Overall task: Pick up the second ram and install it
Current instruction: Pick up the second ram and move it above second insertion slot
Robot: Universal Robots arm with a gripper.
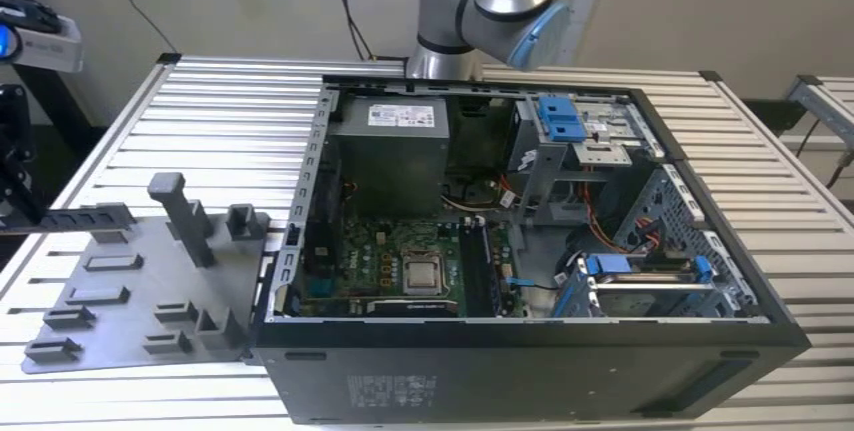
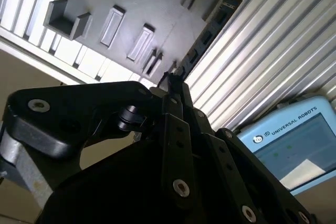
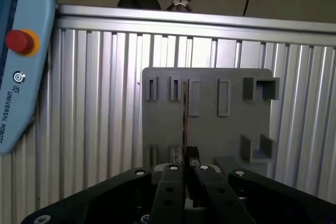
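The second ram (image 1: 87, 219) is a thin dark stick held lengthwise at the exterior view's far left, just above the grey fixture plate (image 1: 134, 296). My gripper (image 1: 16, 206) is shut on its end at that picture's left edge. In the second wrist view the ram (image 2: 207, 38) sticks out from my gripper (image 2: 173, 83) over the plate (image 2: 147, 3). It shows edge-on as a slim strip (image 3: 185, 111) in the first wrist view, rising from my closed gripper (image 3: 189, 162). The black memory slots (image 1: 475, 269) lie on the motherboard (image 1: 387, 261) inside the open case.
The open computer case (image 1: 534, 351) fills the middle of the slatted table (image 1: 227, 101), with blue drive clips (image 1: 561, 119) at its back. Upright grey holders (image 1: 180, 213) stand on the fixture plate. A teach pendant (image 2: 294, 140) lies beside the table, also in the first wrist view (image 3: 21, 51).
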